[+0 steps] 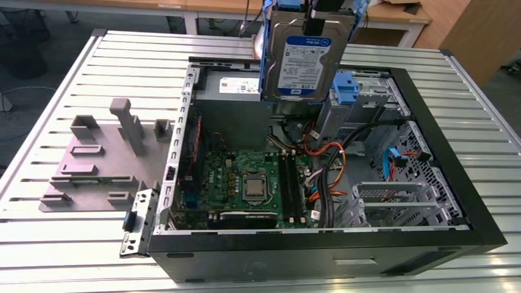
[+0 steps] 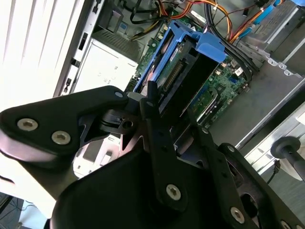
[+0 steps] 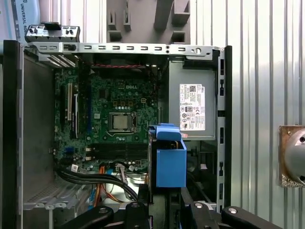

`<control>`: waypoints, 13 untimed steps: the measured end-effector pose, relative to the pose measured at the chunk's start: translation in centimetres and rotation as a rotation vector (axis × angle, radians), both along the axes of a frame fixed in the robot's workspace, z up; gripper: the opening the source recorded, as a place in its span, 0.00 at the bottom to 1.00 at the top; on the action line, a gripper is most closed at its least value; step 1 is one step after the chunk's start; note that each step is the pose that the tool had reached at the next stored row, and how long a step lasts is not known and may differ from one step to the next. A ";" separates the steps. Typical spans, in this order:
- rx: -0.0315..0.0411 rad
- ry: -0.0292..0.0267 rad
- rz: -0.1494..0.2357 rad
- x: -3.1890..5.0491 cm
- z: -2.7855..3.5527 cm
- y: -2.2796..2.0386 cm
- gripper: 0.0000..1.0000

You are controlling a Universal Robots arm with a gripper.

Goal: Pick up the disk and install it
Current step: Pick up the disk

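The gripper [image 1: 313,24] hangs tip-down at the top of the exterior view, its black fingers [image 2: 152,112] clamped on the top edge of the disk [image 1: 303,61], held upright in the air. Its bolted black linkage arms fan outward in the second wrist view.

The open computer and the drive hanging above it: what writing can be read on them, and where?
Label on the disk: print too small to read.
White sticker on the grey box: too small to read.
Circuit board: a maker's mark in white; other print too small to read.
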State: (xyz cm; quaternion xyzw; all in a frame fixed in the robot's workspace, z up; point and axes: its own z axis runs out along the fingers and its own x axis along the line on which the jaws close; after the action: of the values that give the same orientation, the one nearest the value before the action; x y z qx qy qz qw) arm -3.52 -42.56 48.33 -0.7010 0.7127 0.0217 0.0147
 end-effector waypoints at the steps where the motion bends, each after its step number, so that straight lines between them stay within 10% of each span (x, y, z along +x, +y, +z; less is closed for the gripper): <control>1: -0.0001 0.0000 0.000 0.00 0.00 -0.08 0.35; 13: -0.0001 0.0000 0.000 0.01 0.00 -0.94 0.35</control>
State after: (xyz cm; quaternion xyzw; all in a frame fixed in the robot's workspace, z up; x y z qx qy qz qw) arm -3.52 -43.50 48.33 -0.7010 0.7127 0.0217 0.0147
